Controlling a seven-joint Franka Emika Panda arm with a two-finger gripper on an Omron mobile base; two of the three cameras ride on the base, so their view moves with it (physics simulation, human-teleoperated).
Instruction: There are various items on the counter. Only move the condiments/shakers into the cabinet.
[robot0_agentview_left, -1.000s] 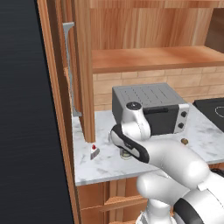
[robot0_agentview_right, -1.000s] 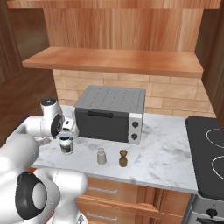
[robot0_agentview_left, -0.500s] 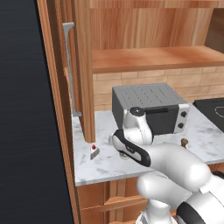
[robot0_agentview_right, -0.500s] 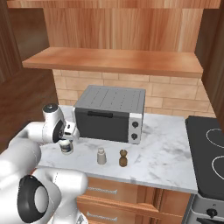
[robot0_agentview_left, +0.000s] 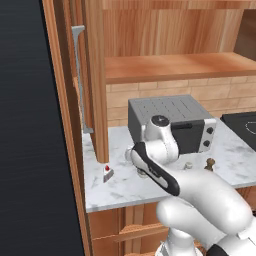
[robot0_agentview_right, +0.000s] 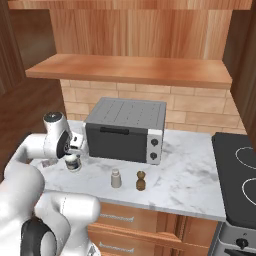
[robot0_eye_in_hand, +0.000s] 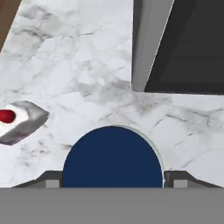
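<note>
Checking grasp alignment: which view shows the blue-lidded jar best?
The hand view: the jar's dark blue lid sits large and centred between the gripper fingertips. The right base view shows only the jar's lower part under the hand, just off the counter. In the left base view the arm covers it.

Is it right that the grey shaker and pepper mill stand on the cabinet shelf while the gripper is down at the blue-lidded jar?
Not quite. The grey shaker and pepper mill stand on the counter, per the right base view. The gripper is indeed down at the blue-lidded jar.
</note>
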